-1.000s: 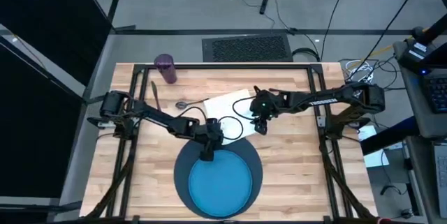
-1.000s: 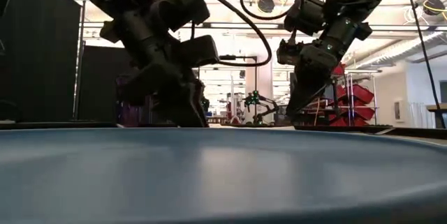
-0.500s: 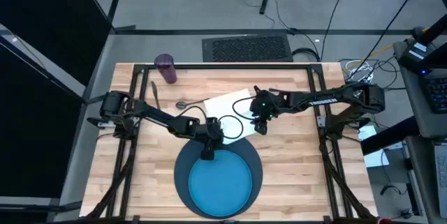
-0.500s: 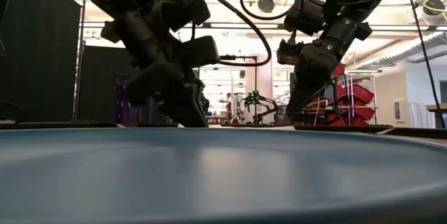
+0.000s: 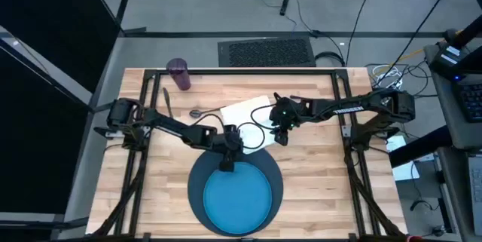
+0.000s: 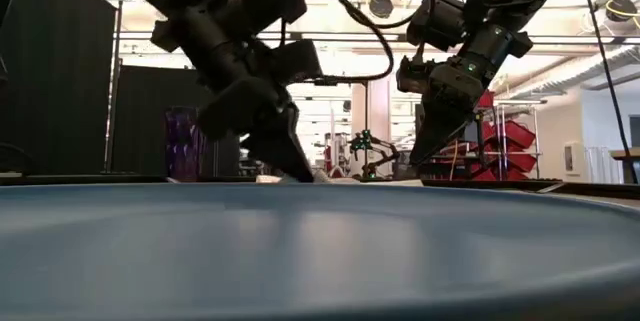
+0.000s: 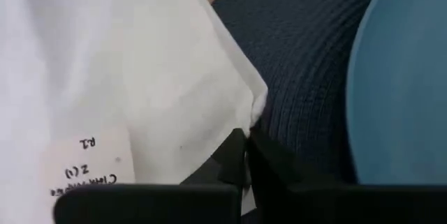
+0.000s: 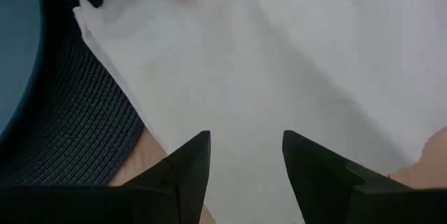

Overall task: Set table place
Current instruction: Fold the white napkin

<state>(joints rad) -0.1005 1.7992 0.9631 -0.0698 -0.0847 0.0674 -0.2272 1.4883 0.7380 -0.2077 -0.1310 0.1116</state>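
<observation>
the plate sits centred on the round mat at the near edge of the table, so that part of the place setting looks done. just beyond the mat's far rim lies the napkin, flat on the wood with one corner overlapping the mat, not yet laid beside the plate; moving it appears to be the step in hand. the left gripper is down at that overlapping corner, and in the left wrist view its fingers are pressed together on the napkin's edge, pinching the cloth where it meets the mat. the right gripper hovers over the napkin's right part, its fingers spread apart and holding nothing, white cloth showing in the gap between them; whether the tips touch the cloth i cannot tell. farther back on the left, a piece of cutlery and what looks like a spoon lie on the wood, untouched, and the purple cup stands at the far left corner, well apart from the plate. by my reading, the napkin, the cutlery and the cup all remain to be placed.
</observation>
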